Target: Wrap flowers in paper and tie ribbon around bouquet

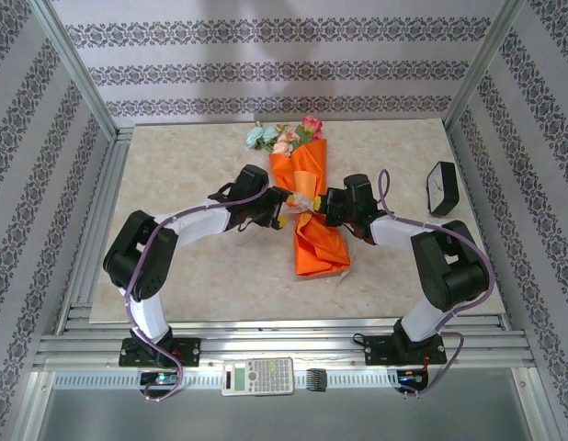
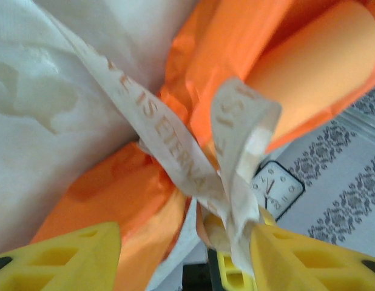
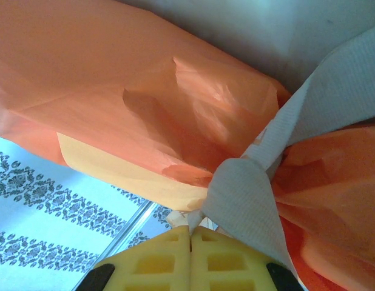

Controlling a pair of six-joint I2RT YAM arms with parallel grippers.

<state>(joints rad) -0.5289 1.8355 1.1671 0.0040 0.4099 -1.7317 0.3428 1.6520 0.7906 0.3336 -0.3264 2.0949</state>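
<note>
One calculator [image 1: 257, 375] lies on the near rail. One bouquet [image 1: 318, 246] lies lengthwise mid-table. Two grippers meet at its waist. The left gripper [image 2: 184, 235] has its fingers spread, grasping nothing, with the single ribbon [image 2: 169, 139] passing between them. The right gripper [image 3: 190, 242] is clenched on that ribbon. One clock [image 1: 441, 187] stands to the right. The flowers [image 1: 284, 136] protrude from the bouquet's far end.
</note>
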